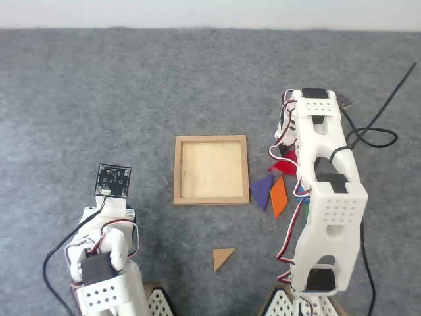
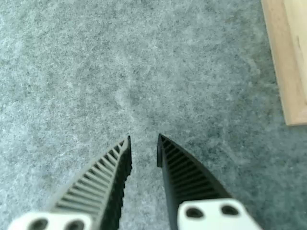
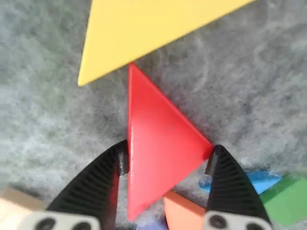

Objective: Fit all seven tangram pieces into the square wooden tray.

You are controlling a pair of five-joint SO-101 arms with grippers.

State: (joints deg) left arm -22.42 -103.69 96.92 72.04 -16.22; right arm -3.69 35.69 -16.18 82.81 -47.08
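Fuzzy grey felt table point(image 1: 99, 99) with a square wooden tray point(image 1: 178, 170) at its middle, flat tangram pieces lying right of it.

The tray has a raised rim and a smooth, pale floor. Just right of it, the right gripper point(image 3: 168, 151) has its ribbed black jaws spread wide and pressed against both sides of the glossy red triangle point(image 3: 158, 143). This lies between a larger yellow triangle point(image 3: 153, 28) and the orange piece point(image 1: 279, 195), purple piece point(image 1: 262, 189), blue piece point(image 3: 261, 182) and green piece point(image 3: 288, 199). A plain wooden triangle point(image 1: 223, 257) lies apart, nearer. The left gripper point(image 2: 144, 141) is over bare felt, its jaws slightly parted and holding nothing.
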